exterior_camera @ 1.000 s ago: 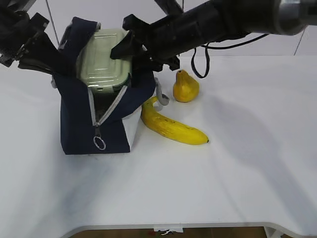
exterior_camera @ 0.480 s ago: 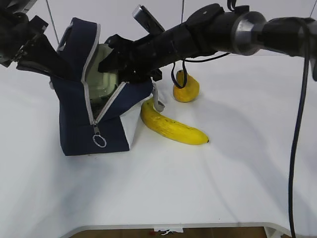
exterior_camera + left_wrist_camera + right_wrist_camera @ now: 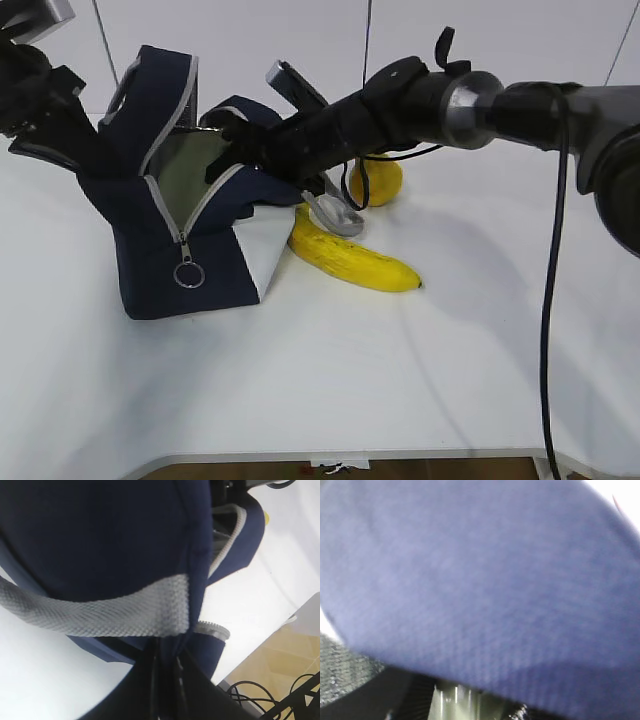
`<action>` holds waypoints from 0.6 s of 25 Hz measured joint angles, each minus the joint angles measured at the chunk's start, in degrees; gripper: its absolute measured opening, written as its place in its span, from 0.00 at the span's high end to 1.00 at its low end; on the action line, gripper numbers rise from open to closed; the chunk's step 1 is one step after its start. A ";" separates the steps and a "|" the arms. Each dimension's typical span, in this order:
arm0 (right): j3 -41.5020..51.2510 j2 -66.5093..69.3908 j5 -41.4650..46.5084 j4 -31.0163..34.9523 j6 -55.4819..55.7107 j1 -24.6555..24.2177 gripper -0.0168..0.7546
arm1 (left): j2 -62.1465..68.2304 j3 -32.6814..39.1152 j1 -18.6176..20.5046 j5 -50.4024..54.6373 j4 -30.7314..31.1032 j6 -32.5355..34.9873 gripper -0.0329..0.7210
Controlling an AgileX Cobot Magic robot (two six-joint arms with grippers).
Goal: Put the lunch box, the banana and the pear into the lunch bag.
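Navy lunch bag (image 3: 165, 275) with white side panel, grey zipper; yellow banana (image 3: 350, 260); yellow-orange pear (image 3: 385, 182).

Bright, even light falls from above on the white table (image 3: 470, 330), with soft grey shadows and no glare; the exterior view is sharp. The left wrist view is slightly soft. The right wrist view is badly blurred, filled by out-of-focus navy fabric (image 3: 480, 580).

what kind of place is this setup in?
Looks like a lab or test bench, not a home: bare white table, plain white wall panels, loose cables, and only the bag, green lunch box, banana and pear as props.
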 joint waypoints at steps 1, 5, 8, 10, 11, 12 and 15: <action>-0.11 1.02 -0.45 0.11 0.16 0.00 0.48 | 0.00 0.00 0.00 0.00 0.12 0.00 0.96; -0.23 2.44 -0.58 0.91 0.57 0.00 0.48 | 0.00 0.00 0.00 0.00 0.12 0.00 0.96; -0.86 2.56 -0.45 1.00 0.89 0.00 0.48 | 0.00 0.00 0.00 0.00 0.34 0.00 0.96; -1.79 2.56 0.41 0.52 0.99 0.00 0.45 | 0.00 0.00 0.00 0.00 0.34 0.00 0.96; -2.52 2.66 1.06 0.42 1.09 0.00 0.43 | 0.00 0.00 0.00 0.00 0.34 0.00 0.96; -3.29 2.66 1.99 0.42 1.21 0.00 0.40 | 0.00 0.00 0.00 0.00 0.34 0.00 0.96; -6.45 2.66 5.07 -0.09 1.33 0.00 0.28 | 0.00 0.00 0.00 0.00 0.36 0.00 0.96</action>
